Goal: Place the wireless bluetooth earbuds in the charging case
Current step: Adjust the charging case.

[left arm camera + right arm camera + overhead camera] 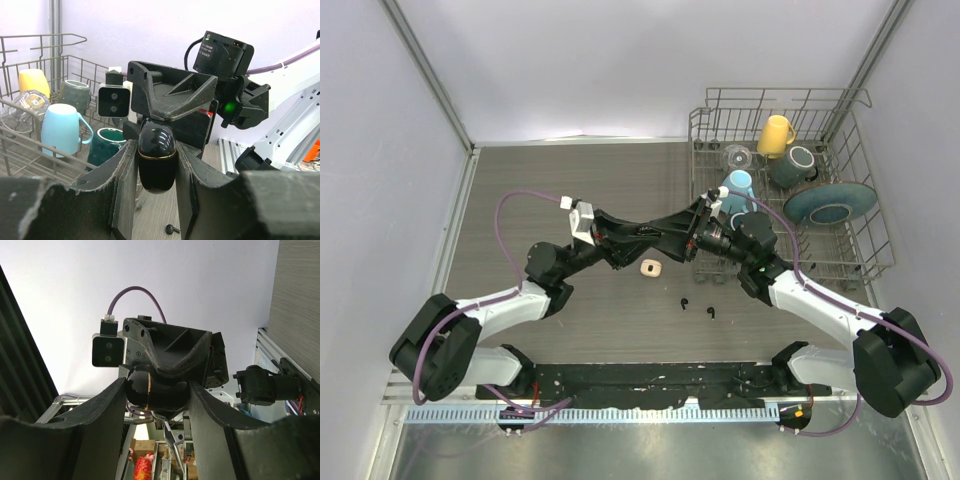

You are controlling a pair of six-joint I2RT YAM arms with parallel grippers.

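Observation:
A glossy black charging case with a thin gold seam is held closed in the air between both grippers; it also shows in the right wrist view. My left gripper is part open around its sides. My right gripper faces it and is shut on its two ends. In the top view the two grippers meet, left gripper against right gripper, hiding the case. Two black earbuds lie on the table below; one black earbud shows under the case. A small cream-white piece lies nearby.
A wire dish rack stands at the back right, close behind the grippers. It holds a yellow mug, a light blue mug, a dark teal mug, a teal plate and a glass.

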